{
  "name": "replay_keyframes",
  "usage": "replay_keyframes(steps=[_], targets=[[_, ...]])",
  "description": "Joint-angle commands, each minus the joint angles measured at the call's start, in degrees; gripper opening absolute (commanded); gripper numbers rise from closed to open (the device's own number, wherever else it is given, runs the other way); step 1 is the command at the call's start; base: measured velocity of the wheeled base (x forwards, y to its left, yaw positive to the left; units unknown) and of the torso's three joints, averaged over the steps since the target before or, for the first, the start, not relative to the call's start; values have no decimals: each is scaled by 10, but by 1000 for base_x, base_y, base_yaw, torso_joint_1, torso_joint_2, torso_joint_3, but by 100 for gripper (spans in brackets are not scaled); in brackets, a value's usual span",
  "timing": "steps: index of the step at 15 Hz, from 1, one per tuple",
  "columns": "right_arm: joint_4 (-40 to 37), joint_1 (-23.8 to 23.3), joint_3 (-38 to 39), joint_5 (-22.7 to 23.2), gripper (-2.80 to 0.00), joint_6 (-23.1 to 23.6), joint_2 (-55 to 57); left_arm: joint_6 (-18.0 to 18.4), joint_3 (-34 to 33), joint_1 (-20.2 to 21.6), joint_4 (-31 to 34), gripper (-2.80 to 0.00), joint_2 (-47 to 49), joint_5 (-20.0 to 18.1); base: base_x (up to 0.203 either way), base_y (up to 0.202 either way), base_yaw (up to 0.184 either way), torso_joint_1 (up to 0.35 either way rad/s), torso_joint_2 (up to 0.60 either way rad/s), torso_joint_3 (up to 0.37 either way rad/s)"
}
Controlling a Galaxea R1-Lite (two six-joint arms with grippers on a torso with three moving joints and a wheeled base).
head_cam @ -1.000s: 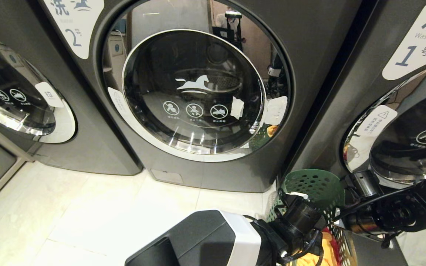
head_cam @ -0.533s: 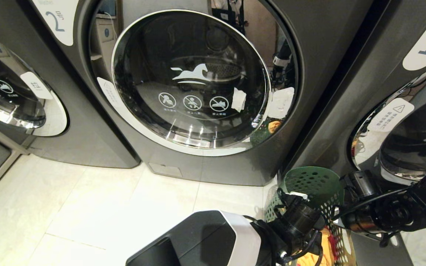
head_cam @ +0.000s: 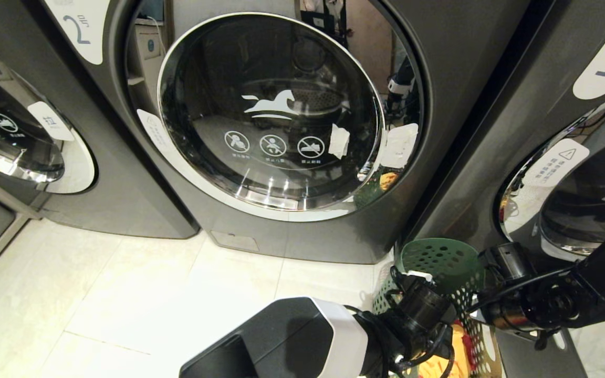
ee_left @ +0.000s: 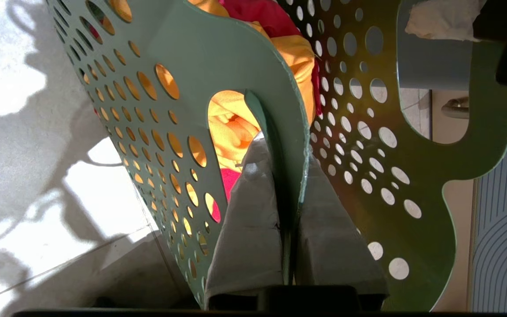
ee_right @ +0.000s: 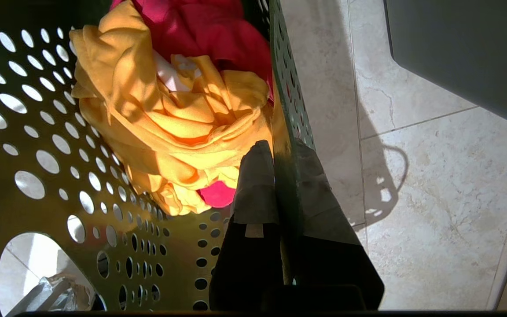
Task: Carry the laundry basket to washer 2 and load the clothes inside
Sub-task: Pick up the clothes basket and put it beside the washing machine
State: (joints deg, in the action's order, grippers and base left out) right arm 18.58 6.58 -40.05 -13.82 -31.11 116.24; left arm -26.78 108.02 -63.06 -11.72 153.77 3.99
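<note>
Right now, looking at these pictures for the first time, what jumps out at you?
The big round chrome-rimmed door of washer 2 fills the head view, shut. Low at its right, the left gripper and right gripper pinch opposite walls of the green laundry basket, with yellow and pink-red clothes inside.

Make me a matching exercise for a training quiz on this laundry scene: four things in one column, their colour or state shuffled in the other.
Things:
1. laundry basket
2. washer 2
3. left gripper
4. top garment

Descriptions:
A. bright yellow, crumpled
B. door closed
C. dark green, dotted with round holes
D. fingers shut on the basket wall

Pairs: 1-C, 2-B, 3-D, 4-A
</note>
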Motion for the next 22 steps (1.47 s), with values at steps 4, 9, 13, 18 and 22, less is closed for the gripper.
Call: replay_keyframes(steps=[4,9,13,18,22], targets=[[2,0,0,-1,-280,-3,7,-2,0,0,1,-280,1,1,0,0,0,0,0,0],[3,1,-1,-1,-280,-4,14,-6,0,-2,3,0,7,9,0,0,0,0,0,0],[3,0,-2,-1,-280,-4,13,-1,0,-4,20,0,7,22,0,0,0,0,0,0],[3,0,-3,-1,-280,-4,16,-7,0,-4,57,0,-21,57,0,0,0,0,0,0],[3,0,-3,-1,-280,-4,17,-8,0,-4,52,0,-30,61,0,0,0,0,0,0]])
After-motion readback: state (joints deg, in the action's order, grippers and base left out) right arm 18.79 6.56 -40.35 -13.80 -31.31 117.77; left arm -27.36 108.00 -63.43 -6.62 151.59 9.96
